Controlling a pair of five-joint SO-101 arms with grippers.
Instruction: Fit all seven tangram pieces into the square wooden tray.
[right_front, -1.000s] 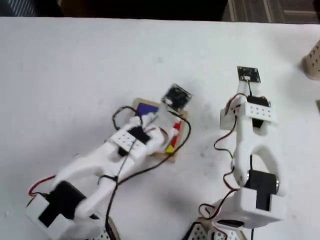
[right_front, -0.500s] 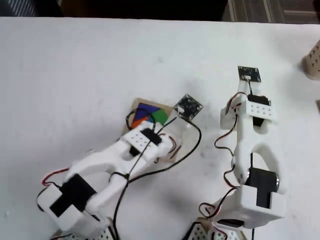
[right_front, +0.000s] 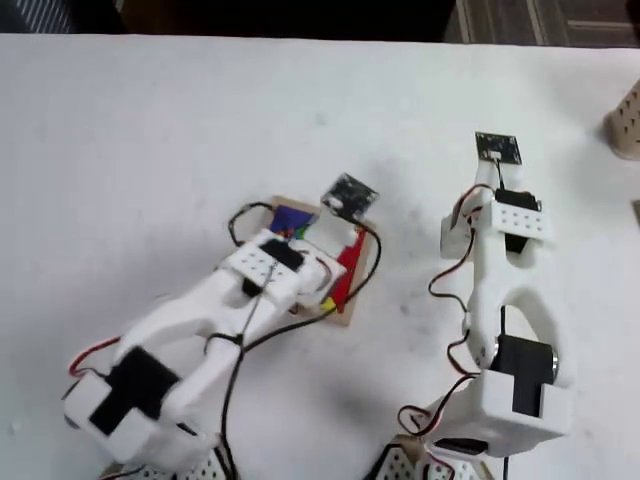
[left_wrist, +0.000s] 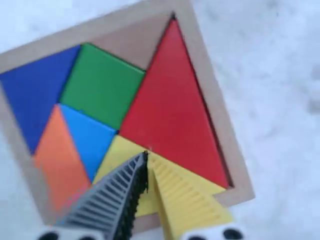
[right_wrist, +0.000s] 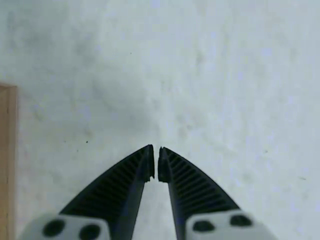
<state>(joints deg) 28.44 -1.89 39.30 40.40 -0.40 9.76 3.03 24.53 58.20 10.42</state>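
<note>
Left wrist view: the square wooden tray (left_wrist: 202, 65) holds flat, smooth colored triangles and a green square (left_wrist: 102, 85). The ribbed left claw (left_wrist: 146, 156) is clenched, its tips over the yellow triangle (left_wrist: 117, 155). The right claw (right_wrist: 155, 165), also clenched, hangs over the white bench (right_wrist: 225, 75). In the high view the tray is near the centre.

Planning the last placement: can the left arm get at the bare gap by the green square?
Probably yes. The left gripper hangs shut over the tray, and nothing covers the gap between the green square and red triangle.
</note>
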